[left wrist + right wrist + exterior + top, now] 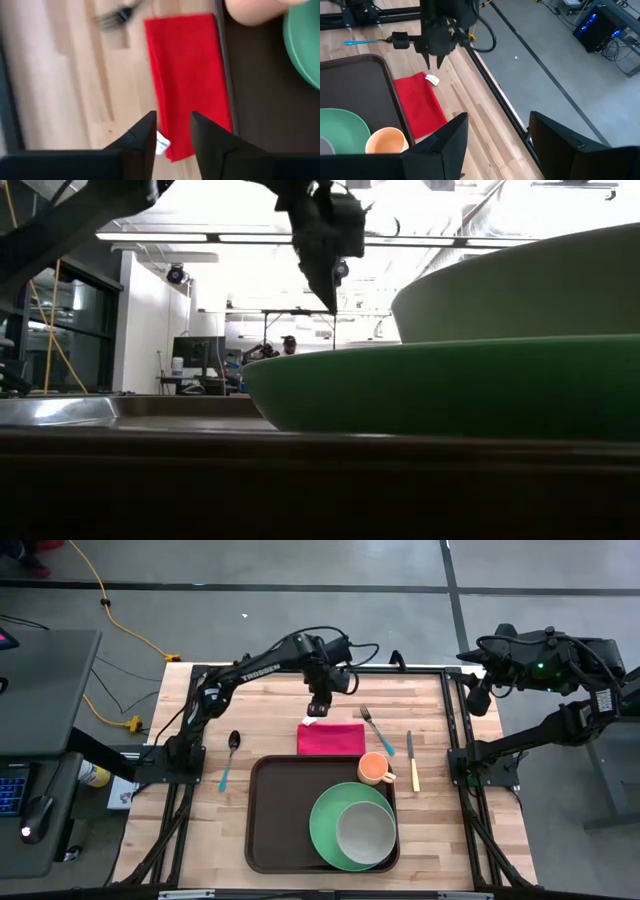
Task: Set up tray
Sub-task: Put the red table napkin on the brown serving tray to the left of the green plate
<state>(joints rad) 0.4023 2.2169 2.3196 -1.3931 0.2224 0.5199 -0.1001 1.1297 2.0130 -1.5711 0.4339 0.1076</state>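
My left tool above the far edge of the red napkin, right tool waiting high above the counter.

I see the left tool (318, 710) hanging over the far end of the red napkin (331, 738), its two fingers (145, 137) a little apart with nothing between them, pointing down near the napkin's small white tag (161, 145). The napkin lies flat on the wooden counter (270, 705), just beside the far rim of the tray (275, 815). The tray sits in the middle of the counter's near half and carries a green plate (330, 825) with a grey bowl (366, 832) on it, and an orange cup (374, 769) at its far right corner. A fork (373, 723) and a knife (412, 760) lie right of the napkin, a spoon (230, 755) left of the tray. My right tool (495, 150) stays high above the counter's far right corner, fingers apart and empty.
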